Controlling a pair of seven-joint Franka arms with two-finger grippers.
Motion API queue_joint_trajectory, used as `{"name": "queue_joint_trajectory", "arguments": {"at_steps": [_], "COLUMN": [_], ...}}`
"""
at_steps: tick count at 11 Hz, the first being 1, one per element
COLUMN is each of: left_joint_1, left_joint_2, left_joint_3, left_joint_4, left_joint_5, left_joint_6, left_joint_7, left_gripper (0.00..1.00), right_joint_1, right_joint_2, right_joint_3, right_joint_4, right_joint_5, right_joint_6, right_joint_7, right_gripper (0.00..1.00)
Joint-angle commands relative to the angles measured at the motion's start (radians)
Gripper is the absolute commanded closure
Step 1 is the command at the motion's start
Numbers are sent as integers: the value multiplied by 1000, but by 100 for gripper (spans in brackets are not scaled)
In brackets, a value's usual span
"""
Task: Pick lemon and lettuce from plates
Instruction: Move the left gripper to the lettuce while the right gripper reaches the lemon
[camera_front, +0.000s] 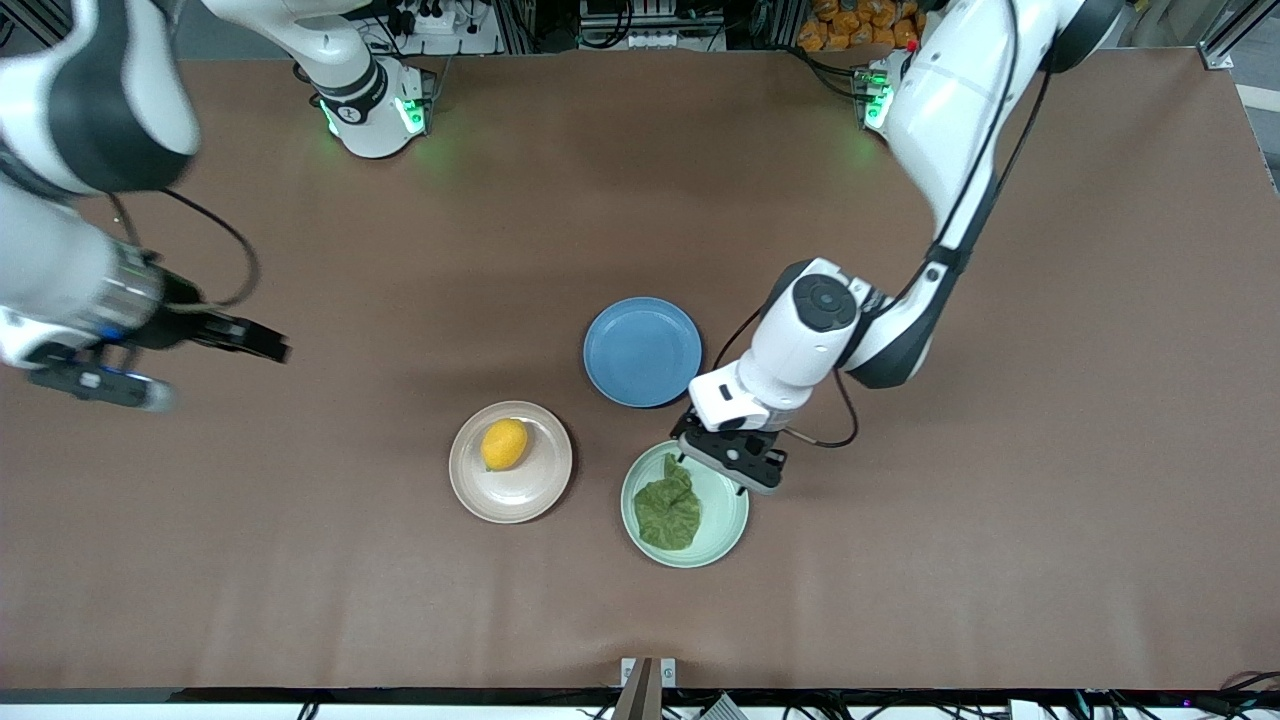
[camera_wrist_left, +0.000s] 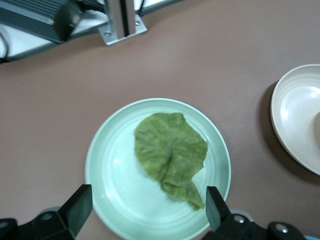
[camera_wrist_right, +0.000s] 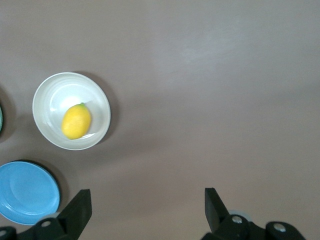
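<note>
The lemon (camera_front: 503, 444) lies on the beige-pink plate (camera_front: 520, 495). The lettuce (camera_front: 668, 512) lies on the mint green plate (camera_front: 725, 515), beside the beige-pink one, toward the left arm's end. My left gripper (camera_front: 712, 474) is open and empty, well above the mint plate's rim. In the left wrist view its jaws (camera_wrist_left: 149, 207) straddle the plate (camera_wrist_left: 115, 165), with the lettuce (camera_wrist_left: 171, 152) just ahead of them. My right gripper (camera_front: 215, 368) is open and empty, high over bare table at the right arm's end. Its wrist view (camera_wrist_right: 147, 210) shows the lemon (camera_wrist_right: 76, 121) on its plate (camera_wrist_right: 55, 97), well apart.
A blue plate (camera_front: 642, 351) sits empty, farther from the front camera than the two task plates; it also shows in the right wrist view (camera_wrist_right: 25, 192). A metal bracket (camera_front: 647, 680) stands at the table's front edge. The beige-pink plate's rim (camera_wrist_left: 295, 120) shows in the left wrist view.
</note>
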Motion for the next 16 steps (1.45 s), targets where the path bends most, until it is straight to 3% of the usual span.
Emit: {"name": "queue_joint_trajectory", "arguments": {"at_steps": [1, 3, 7, 11, 14, 16], "left_joint_1": [-16, -42, -165, -165, -165, -165], "left_joint_2": [117, 150, 205, 223, 223, 222], "left_joint_3": [11, 26, 147, 147, 147, 147], "left_joint_4": [32, 34, 52, 62, 62, 62], "left_joint_5": [29, 38, 43, 43, 43, 43], "left_joint_6": [161, 189, 218, 226, 226, 224], "left_joint_7": [13, 11, 2, 0, -1, -1], "left_gripper": [0, 0, 0, 0, 29, 40], "right_joint_1": [54, 65, 134, 199, 232, 249], "right_joint_2": [89, 154, 285, 411, 464, 487], "right_joint_3": [-4, -4, -4, -6, -6, -6], "right_joint_4": [15, 16, 16, 16, 13, 15], "right_joint_5": [54, 105, 105, 100, 100, 93], "right_joint_6": [78, 162, 300, 451, 528, 554], "right_joint_7": [56, 56, 141, 241, 273, 312], "right_gripper": [0, 0, 0, 0, 0, 0]}}
